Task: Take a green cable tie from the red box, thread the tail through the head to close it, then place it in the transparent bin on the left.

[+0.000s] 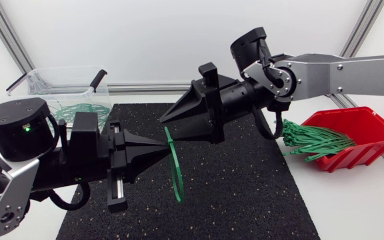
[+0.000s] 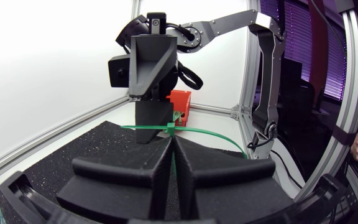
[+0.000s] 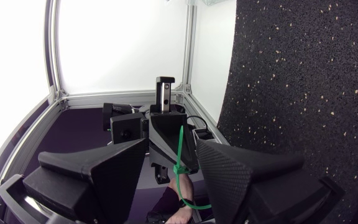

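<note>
right claw (image 1: pixel 168 119) close to left claw (image 1: pixel 166 151), cable tie (image 1: pixel 174 170) between, bare mat (image 1: pixel 245 183) toward red box (image 1: pixel 362 140)

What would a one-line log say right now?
left tool: shut on tie | right tool: open around tie | tie: looped, over mat, not in bin
</note>
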You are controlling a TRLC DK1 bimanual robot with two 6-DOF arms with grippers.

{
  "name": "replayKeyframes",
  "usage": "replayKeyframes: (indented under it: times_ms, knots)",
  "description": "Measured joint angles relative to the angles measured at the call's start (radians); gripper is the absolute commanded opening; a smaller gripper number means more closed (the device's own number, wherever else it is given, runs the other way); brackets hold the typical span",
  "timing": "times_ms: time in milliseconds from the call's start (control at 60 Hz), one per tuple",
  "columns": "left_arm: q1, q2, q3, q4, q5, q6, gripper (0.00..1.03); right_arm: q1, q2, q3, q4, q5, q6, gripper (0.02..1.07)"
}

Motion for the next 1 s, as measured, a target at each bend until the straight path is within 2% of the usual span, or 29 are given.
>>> replayKeyframes:
  times_ms: [67, 250, 433, 700, 1000]
  knots:
    - [0.000, -0.008, -0.008, 0.000, -0.007, 0.007, 0.07, 0.012, 0.000, -0.002, -0.008, 0.000, -0.004, 0.44]
    - [-0.002, -0.033, -0.029, 0.000, -0.012, 0.010, 0.07, 0.022, -0.003, -0.017, -0.014, 0.004, -0.011, 0.28]
    - [-0.002, -0.049, -0.032, 0.000, -0.013, 0.010, 0.07, 0.021, -0.007, -0.022, -0.014, 0.013, -0.011, 0.08]
    - [-0.016, -0.062, -0.032, -0.001, -0.020, 0.010, 0.06, 0.021, -0.027, -0.022, -0.015, 0.031, -0.011, 0.08]
    - [-0.133, -0.138, -0.047, -0.064, -0.153, 0.010, 0.06, 0.024, -0.012, -0.018, -0.046, 0.043, -0.011, 0.08]
